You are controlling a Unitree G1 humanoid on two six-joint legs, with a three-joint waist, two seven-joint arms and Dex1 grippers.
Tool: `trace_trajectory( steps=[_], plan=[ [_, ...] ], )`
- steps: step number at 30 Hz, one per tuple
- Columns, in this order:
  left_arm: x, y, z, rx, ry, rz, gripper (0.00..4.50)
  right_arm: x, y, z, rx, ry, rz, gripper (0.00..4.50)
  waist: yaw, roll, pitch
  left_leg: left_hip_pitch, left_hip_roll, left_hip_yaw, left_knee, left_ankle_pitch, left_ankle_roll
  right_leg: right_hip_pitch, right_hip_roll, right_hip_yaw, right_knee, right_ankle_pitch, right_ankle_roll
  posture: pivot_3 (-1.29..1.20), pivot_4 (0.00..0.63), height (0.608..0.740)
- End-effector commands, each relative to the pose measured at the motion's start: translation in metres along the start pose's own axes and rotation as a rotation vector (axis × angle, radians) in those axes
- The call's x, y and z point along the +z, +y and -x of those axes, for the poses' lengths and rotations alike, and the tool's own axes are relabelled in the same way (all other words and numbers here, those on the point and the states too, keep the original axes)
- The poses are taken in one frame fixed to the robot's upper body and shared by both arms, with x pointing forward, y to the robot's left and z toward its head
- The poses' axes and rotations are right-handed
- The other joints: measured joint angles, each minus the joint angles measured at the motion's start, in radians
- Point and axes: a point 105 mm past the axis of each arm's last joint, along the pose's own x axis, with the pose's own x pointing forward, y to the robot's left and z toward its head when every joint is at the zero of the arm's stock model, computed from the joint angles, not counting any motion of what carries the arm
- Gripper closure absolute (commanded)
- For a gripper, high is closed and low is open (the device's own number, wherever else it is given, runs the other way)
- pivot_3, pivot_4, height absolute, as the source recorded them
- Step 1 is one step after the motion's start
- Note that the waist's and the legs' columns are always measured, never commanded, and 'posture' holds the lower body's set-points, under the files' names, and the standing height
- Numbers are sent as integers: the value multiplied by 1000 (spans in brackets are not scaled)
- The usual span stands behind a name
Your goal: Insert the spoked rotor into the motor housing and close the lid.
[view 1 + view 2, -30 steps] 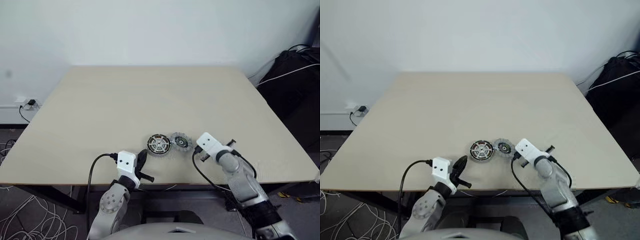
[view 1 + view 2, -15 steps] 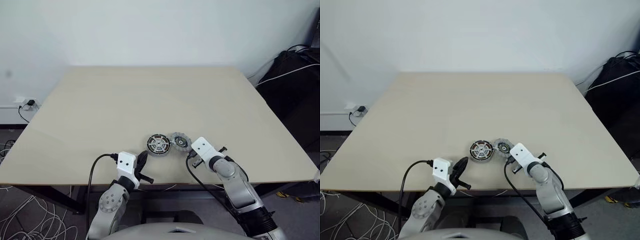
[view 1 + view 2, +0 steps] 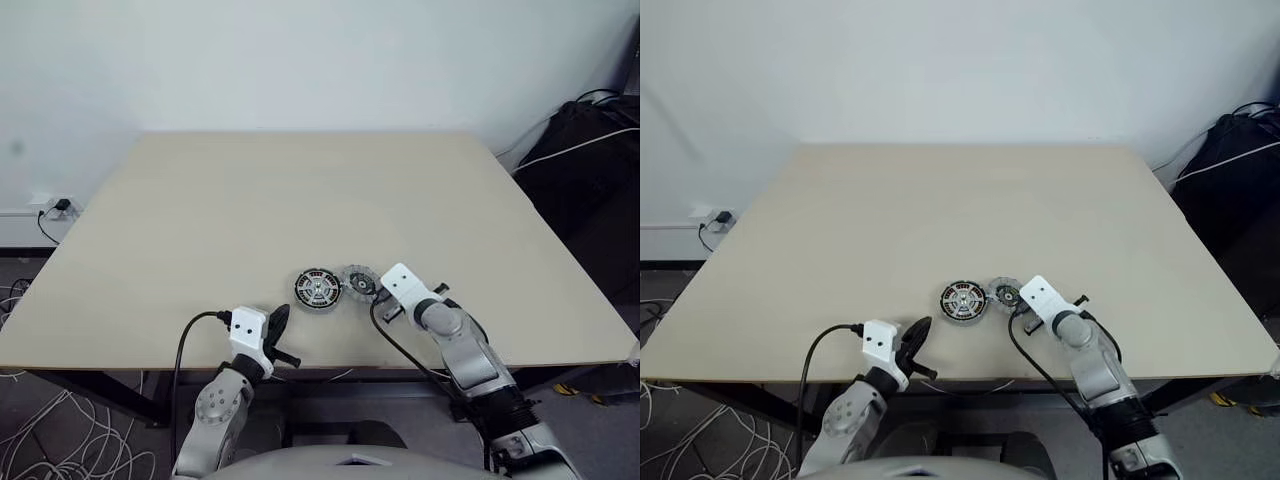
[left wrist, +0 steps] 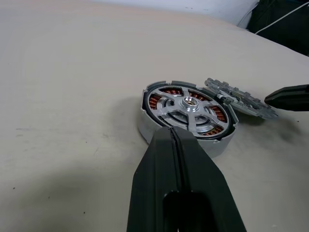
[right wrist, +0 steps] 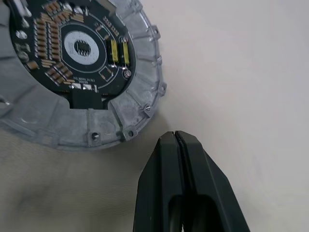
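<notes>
**Motor parts on matte beige table (image 3: 200,200), near front edge**

Motor housing (image 4: 188,113): round, pale metal wall, copper windings showing between the shiny silver spokes of the spoked rotor (image 4: 189,102) seated in it. Lid (image 5: 82,72): ribbed grey cast disc, dark circuit board face, touching the housing's right side. Left gripper (image 4: 175,137) and right gripper (image 5: 176,140): smooth black fingers pressed together, empty.

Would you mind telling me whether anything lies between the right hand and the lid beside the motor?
Nothing visible does. The right hand, fingers shut, sits just off the rim of the lid with only bare table between them. The lid leans against the motor housing, where the spoked rotor already sits.
</notes>
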Motion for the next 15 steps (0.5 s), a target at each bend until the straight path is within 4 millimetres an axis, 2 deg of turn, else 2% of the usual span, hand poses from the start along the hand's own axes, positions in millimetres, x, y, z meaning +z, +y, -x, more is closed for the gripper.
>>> trace_trajectory(
  steps=[1, 15],
  plan=[
    [8, -1, -3, -9, -49, -12, 4500, 13, -8, -2, -16, -50, -7, 4475, 0, 0, 0, 0, 0, 0, 0, 0, 0, 0, 0, 0, 0, 0, 0, 0, 0, 740],
    [0, 2, -5, -12, -50, -12, 4500, 23, 4, 1, 121, -131, -146, 4475, -3, 0, 0, 0, 0, 0, 0, 0, 0, 0, 0, 1, 0, 0, 0, 0, 0, 740]
  ],
)
